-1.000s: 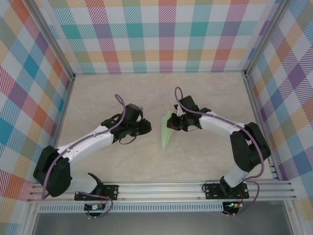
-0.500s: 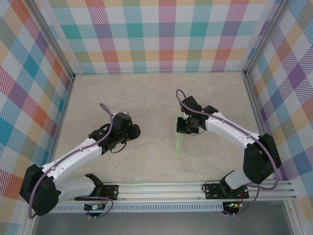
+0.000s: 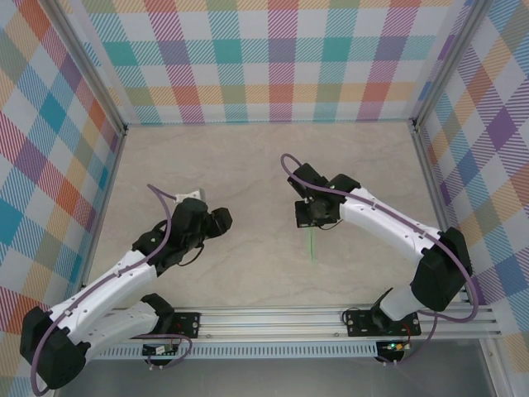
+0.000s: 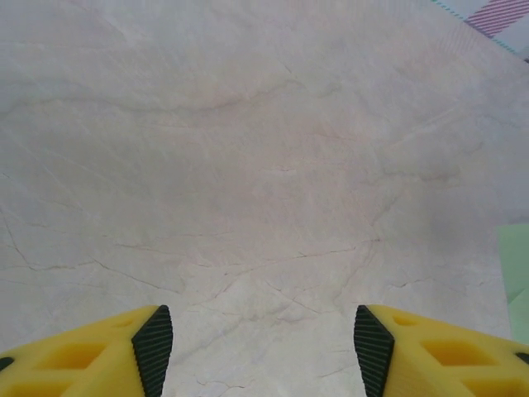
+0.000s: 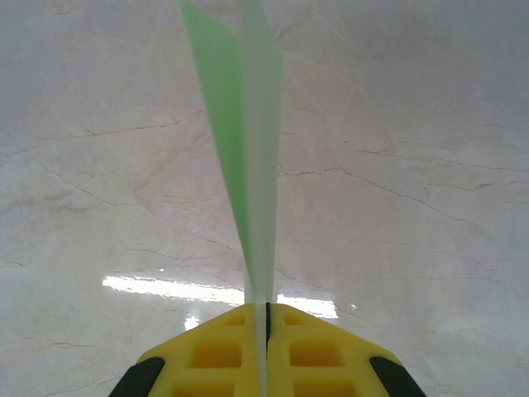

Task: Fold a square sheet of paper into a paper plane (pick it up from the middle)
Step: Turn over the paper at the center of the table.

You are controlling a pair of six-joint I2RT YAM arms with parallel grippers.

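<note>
Pale mint-green paper plane (image 5: 260, 165); yellow fingers (image 4: 438, 356) with black pads (image 4: 154, 339); beige veined marble desk (image 3: 248, 273); pastel plaid walls (image 3: 281, 58) across the frame's top.

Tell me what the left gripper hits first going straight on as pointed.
Probably the beige marble-look tabletop; depth unclear. Nothing else lies ahead of the open left gripper. The pale mint-green paper plane is off right.

The top view looks steeply down from above and behind; both wrist views sit low and close, looking down onto the same marbled surface (image 3: 248, 165).
</note>
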